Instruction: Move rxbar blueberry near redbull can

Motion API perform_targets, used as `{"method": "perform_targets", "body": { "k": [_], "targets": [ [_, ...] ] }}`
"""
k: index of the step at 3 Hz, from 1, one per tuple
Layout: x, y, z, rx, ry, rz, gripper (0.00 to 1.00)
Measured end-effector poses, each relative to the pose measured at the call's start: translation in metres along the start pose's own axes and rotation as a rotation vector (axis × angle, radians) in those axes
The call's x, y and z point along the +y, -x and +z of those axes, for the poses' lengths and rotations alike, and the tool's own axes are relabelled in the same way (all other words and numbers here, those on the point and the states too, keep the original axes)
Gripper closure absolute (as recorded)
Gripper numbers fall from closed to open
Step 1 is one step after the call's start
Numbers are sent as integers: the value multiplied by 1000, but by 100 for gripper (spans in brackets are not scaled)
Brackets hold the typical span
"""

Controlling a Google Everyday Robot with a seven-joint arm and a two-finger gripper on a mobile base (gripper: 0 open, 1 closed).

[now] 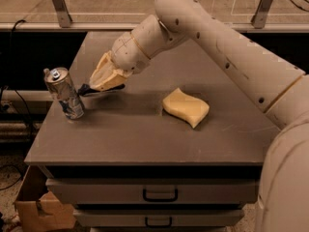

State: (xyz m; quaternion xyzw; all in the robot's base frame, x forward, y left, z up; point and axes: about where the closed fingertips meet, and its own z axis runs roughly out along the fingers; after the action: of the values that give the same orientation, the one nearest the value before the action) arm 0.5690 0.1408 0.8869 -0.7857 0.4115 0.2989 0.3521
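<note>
The redbull can [64, 94], silver and blue with a shiny top, stands slightly tilted at the left side of the table [145, 134]. My gripper [96, 83] hangs just right of the can, low over the table. It is opening around the rxbar blueberry [87, 89], a dark flat wrapper. The wrapper sticks out from under the cream fingers [108, 76], with its left end a short gap from the can. Most of the bar is hidden by the fingers.
A pale yellow wavy sponge [186, 107] lies right of the table's centre. My arm [217, 42] reaches in from the right across the back of the table. Drawers [159, 193] sit under the tabletop and a cardboard box [34, 207] stands on the floor at lower left.
</note>
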Motion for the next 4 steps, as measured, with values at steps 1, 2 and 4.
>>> {"method": "perform_targets", "body": {
  "k": [1,2,4],
  "targets": [
    [0,1,2,-2,4,-1,12],
    [0,1,5,-4,8,-2,0],
    [3,-2,-9,65,40,1,0]
  ]
}}
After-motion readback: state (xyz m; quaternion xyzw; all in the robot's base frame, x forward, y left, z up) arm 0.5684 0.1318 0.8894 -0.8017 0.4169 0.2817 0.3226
